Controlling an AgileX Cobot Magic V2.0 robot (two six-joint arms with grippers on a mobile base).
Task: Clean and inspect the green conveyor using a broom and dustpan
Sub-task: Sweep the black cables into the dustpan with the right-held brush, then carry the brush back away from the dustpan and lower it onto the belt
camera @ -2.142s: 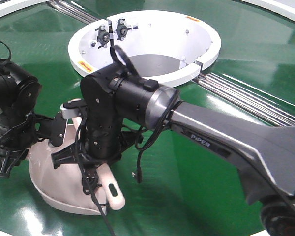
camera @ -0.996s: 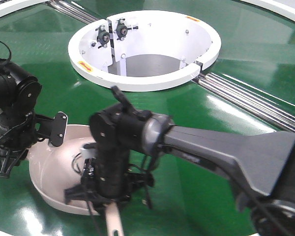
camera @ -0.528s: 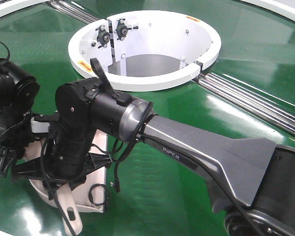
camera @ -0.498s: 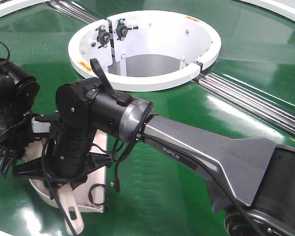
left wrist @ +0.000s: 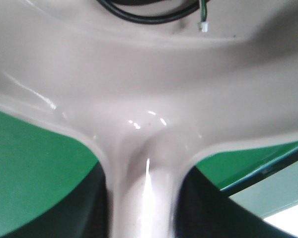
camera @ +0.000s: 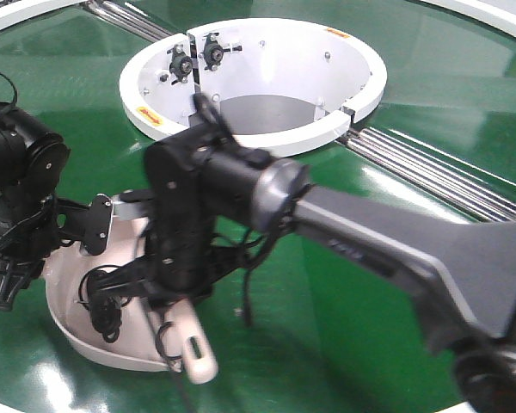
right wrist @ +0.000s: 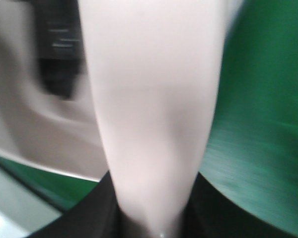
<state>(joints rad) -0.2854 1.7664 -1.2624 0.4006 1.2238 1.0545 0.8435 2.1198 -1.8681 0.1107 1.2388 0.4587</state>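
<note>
On the green conveyor (camera: 396,103), the left gripper (left wrist: 144,208) clamps the dustpan (camera: 69,320) handle. The right gripper (right wrist: 151,210) clasps the broom (camera: 194,348), its handle end jutting past the dustpan's near rim.

Left gripper (camera: 7,282) and right gripper (camera: 168,297) point down, seemingly clamped.

We read nothing: lettering on the right arm (camera: 361,254) was blurred, the orange stickers (camera: 146,113) on the green conveyor's (camera: 413,95) white rim (camera: 275,142) too small.

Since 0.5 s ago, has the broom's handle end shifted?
Yes: in the front view the handle end of the broom swung right relative to the white-rimmed opening.
</note>
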